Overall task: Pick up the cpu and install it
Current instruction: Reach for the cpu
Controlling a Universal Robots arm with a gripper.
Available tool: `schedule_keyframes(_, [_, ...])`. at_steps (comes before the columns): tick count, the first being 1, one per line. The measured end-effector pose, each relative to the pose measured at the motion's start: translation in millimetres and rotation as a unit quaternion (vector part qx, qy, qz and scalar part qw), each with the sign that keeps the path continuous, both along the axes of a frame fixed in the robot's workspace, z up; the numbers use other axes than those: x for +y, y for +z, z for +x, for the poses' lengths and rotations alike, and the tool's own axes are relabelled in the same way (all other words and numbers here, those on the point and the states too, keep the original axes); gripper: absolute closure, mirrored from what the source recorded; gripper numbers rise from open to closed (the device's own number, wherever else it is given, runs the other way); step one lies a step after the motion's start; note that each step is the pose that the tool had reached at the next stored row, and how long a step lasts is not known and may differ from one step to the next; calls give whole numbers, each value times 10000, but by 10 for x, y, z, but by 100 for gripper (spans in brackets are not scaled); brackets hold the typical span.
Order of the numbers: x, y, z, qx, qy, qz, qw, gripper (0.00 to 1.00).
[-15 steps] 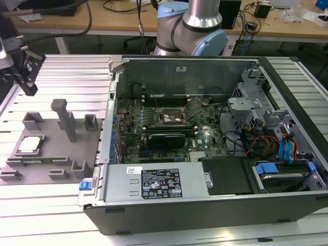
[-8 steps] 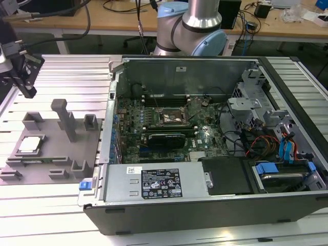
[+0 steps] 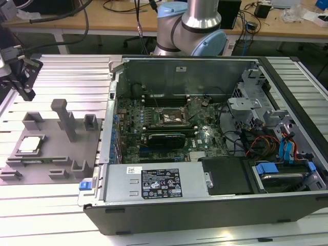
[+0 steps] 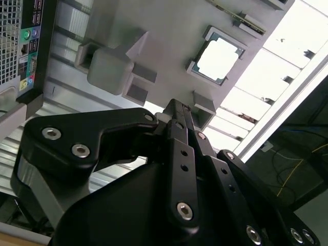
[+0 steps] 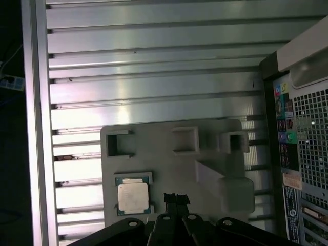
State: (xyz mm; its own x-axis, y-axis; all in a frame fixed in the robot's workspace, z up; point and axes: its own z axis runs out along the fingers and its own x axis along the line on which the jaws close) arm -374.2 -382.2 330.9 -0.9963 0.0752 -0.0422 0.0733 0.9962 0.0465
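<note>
First wrist view: the cpu (image 5: 133, 197) is seen lying flat in a recess at the tray's (image 5: 154, 154) outer edge. The hand (image 5: 176, 198), narrowed and empty, is held above the tray, beside the cpu rather than over it.

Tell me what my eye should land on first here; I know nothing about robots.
The big open dark-grey metal computer case dominates the exterior view's right, its green circuit board laid bare. On the exterior view's left, a small silvery square cpu lies on a flat grey plastic holder plate on the ribbed aluminium table. The robot's black gripper hangs above that plate, apart from the cpu.
</note>
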Motion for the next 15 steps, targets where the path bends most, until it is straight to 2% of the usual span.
schedule_keyframes(7, [-13,-48,-31,1,-1,0,10000,89])
schedule_keyframes(15, [-70,-101,-69,0,0,0,10000,89])
